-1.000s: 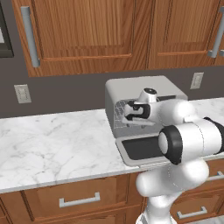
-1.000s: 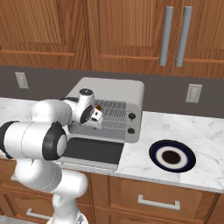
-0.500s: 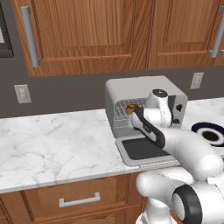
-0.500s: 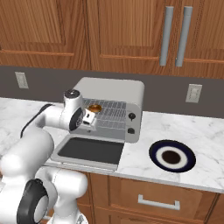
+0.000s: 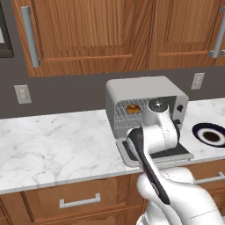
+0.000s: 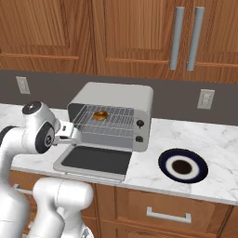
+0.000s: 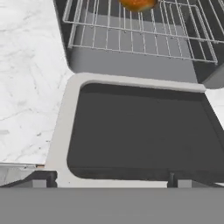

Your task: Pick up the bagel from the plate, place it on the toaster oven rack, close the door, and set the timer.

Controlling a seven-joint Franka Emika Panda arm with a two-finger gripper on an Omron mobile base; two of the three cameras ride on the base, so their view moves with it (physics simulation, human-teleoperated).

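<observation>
On the left of the marble counter (image 6: 218,153) stands the robot's arm, and its gripper (image 6: 74,135) hangs just in front of the left side of the toaster oven (image 6: 122,100), above the left edge of the open door (image 6: 93,160). I cannot tell if the fingers are apart or together, because the tips are too small to see; nothing shows between them. The door lies flat, folded down toward the room, with its dark glass panel facing up. Behind it, the toaster oven rack (image 6: 109,122) sits inside the grey cavity, and the bagel (image 6: 100,115) rests on the rack, toward the back and a little left of the middle. In the hand view the bagel (image 7: 137,4) shows at the upper edge, on the wire bars (image 7: 131,35). On the right, well apart from the oven, the plate (image 6: 183,166) lies on the counter with nothing on it.
</observation>
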